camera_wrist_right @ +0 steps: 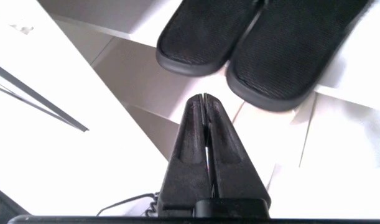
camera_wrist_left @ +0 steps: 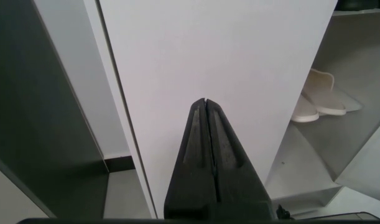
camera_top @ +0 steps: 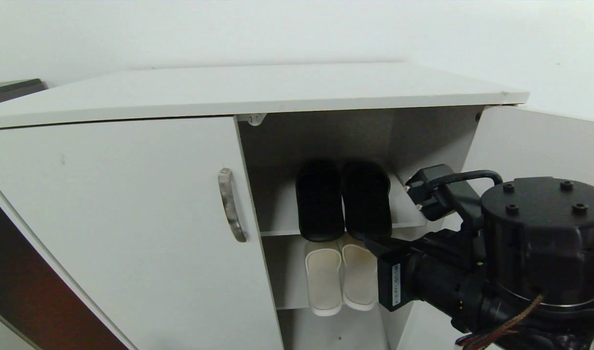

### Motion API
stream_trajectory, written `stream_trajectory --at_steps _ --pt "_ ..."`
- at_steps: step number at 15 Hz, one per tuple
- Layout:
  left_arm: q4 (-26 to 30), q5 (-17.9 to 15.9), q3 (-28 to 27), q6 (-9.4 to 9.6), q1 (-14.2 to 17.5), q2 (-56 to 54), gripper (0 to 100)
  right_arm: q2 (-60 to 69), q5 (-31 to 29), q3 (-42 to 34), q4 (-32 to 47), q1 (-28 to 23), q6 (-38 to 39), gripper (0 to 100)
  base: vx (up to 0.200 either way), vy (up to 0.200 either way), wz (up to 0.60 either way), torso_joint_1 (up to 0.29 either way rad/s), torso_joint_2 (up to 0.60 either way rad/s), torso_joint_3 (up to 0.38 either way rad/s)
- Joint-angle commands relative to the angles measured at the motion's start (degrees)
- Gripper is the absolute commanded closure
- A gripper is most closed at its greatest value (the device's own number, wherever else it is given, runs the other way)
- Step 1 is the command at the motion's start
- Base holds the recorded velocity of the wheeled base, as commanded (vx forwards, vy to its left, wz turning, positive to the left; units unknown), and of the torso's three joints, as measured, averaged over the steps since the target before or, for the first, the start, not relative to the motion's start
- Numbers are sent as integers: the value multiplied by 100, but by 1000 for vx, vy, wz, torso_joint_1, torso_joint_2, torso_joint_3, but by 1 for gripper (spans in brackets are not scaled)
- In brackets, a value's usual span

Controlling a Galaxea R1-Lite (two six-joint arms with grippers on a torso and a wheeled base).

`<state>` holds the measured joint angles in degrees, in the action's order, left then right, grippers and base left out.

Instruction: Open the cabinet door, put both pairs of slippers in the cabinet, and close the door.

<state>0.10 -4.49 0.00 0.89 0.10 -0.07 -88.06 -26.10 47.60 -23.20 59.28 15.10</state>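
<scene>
R gripper (camera_wrist_right: 204,99): fingers pressed flat together, nothing btwn them; tips aimed into the open side of the cabinet (camera_top: 258,90).
black slippers (camera_top: 343,199): just ahead of R gripper's tips, heels toward it. Pair lies side by side, inner edges touching, on upper shelf (camera_top: 275,204); heels stick out a bit over the shelf's front edge.
white slippers (camera_top: 340,277): directly under the black pair, so lower than what R gripper points at. Side by side on lower shelf (camera_top: 292,296), heels also a bit past the front edge. From L gripper (camera_wrist_left: 205,106) they sit off to its right, beyond the edge of L door (camera_top: 122,218).
L gripper: fingers closed tight, empty; tips face L door's flat front, close to it. Contact w/ the panel: can't tell.
L door: shut, straight ahead of L gripper, covering that half of the cabinet.
handle (camera_top: 231,204): metal bar, upright, near L door's inner edge, i.e. on the side toward R gripper; neither gripper on it.
R door (camera_top: 535,146): swung open, standing out to the right of R gripper.
task status: both pairs inside, R door not yet closed.
</scene>
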Motion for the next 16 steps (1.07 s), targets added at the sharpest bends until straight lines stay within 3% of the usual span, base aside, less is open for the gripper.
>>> stream_trajectory --at_steps 1,10,16 --pt "-1 0 0 -1 -1 7 100 167 8 -58 0 -40 1 100 0 0 0 0 0 0" --pt "-1 0 0 -1 -1 7 100 123 -18 -76 0 -57 -7 100 0 0 0 0 0 0" --pt "-1 0 0 -1 -1 7 100 88 -18 -93 0 -57 -7 100 -200 0 0 2 3 4"
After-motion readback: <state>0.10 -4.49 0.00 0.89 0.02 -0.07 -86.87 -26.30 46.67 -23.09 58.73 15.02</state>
